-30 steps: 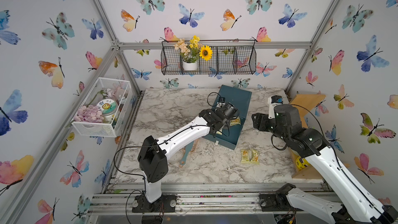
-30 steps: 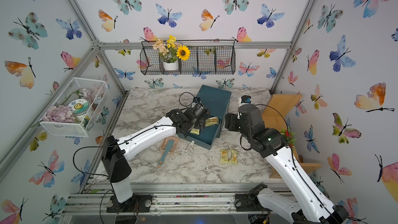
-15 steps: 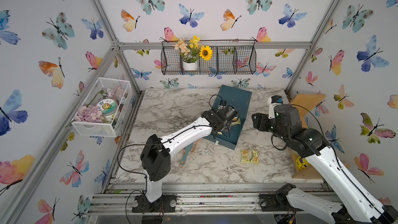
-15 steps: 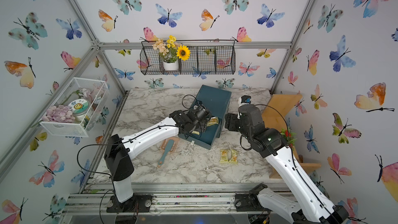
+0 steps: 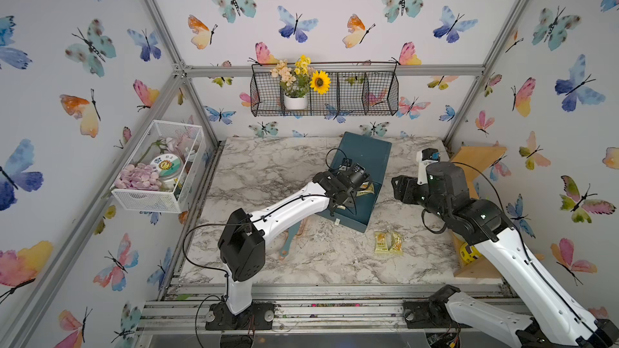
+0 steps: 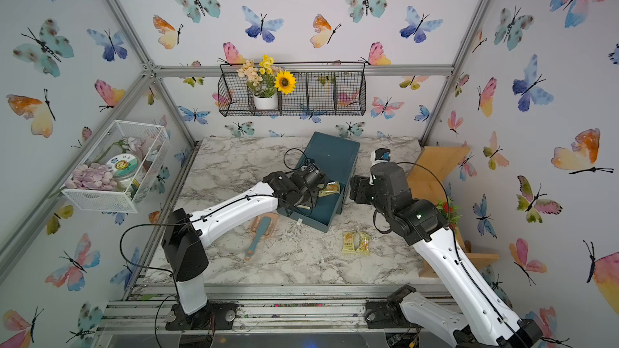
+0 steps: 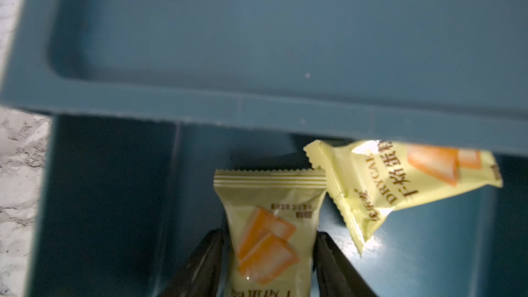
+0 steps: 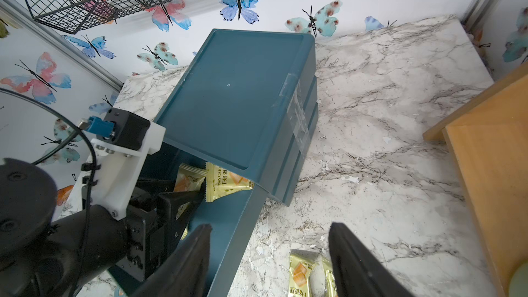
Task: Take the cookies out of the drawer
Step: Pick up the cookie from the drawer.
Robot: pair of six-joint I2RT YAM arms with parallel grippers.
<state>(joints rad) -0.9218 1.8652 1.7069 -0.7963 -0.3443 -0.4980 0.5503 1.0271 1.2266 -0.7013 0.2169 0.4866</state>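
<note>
While the left claw [image 7: 268,232] sits inside the open drawer [image 7: 114,195], one cookie [image 7: 265,210] lies between its fingers. The fingers stand partly apart, close against the wrapper's edges; whether they grip it cannot be told. A second cookie [image 7: 400,178] lies just beyond that claw, partly under the cabinet [image 7: 257,38] top. The right claw [image 8: 270,226] hangs partly open and empty beside the drawer, with two cookies [image 5: 382,244] on the table [image 8: 385,110] just below it.

Judged progress: two cookies are out and at least two are left. The drawer's covered part is hidden, so more may remain.

The table is marble-patterned and chipped near the cabinet. A brush [image 6: 258,236] lies on it, on the near side of the left claw, to its left. A wooden rack [image 8: 485,167] stands off to the right claw's outer side. Butterfly paper covers the walls, and a wire basket [image 5: 335,95] with flowers hangs on the rear wall.
</note>
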